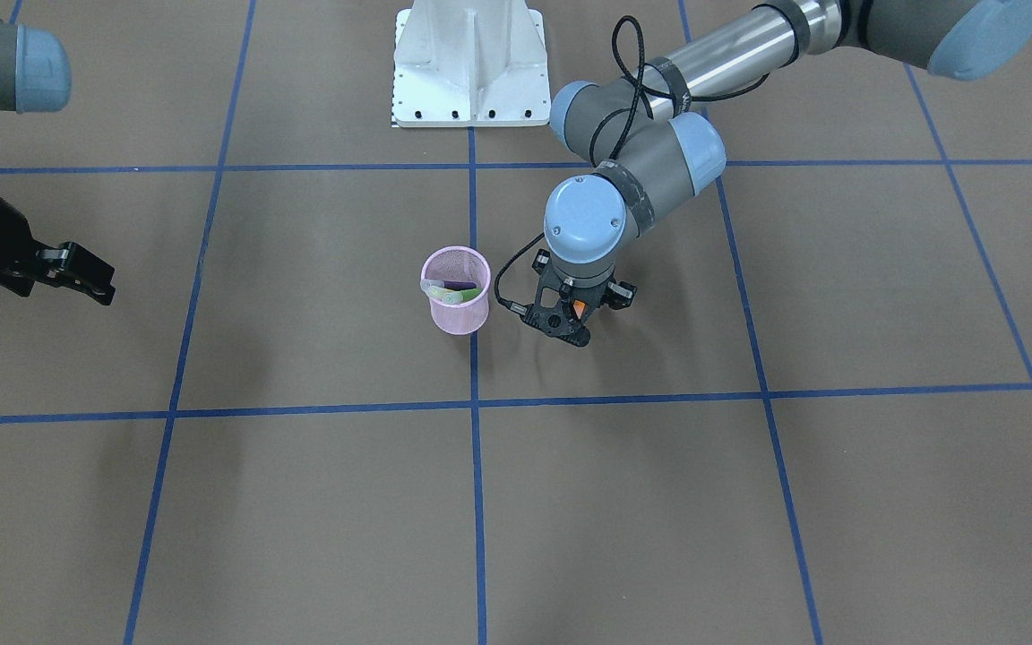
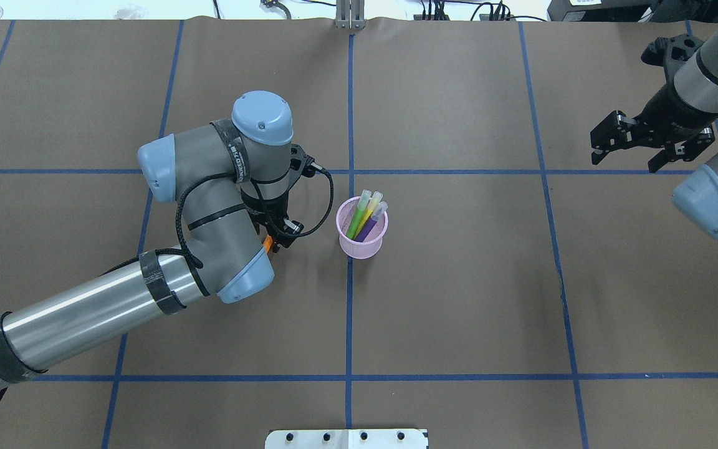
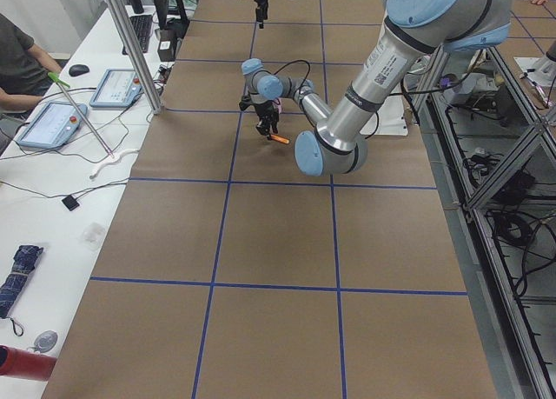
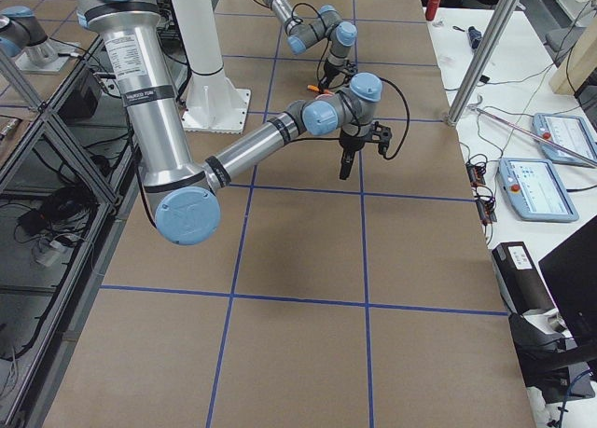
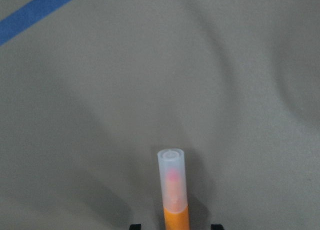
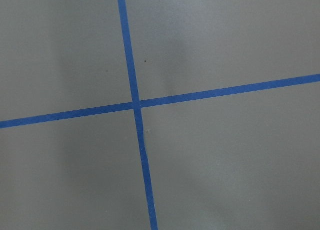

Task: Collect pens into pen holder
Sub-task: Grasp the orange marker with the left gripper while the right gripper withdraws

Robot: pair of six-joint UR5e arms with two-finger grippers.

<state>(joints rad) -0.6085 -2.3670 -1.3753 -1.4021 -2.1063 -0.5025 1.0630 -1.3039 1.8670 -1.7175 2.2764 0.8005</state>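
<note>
Brown paper-covered surface point(image 2: 459, 299), ruled into large squares by blue tape lines point(image 2: 446, 376). Standing upright on the centre line: a pink mesh pen holder point(image 2: 362, 248). At the robot's edge, a white base plate point(image 1: 468, 63).

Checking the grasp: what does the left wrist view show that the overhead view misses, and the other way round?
Left wrist only: the clear cap of the orange pen, close up. Overhead only: the cup holding three pens, and the open right end effector. Both: the orange pen, overhead as a mere sliver, and blue tape.
</note>
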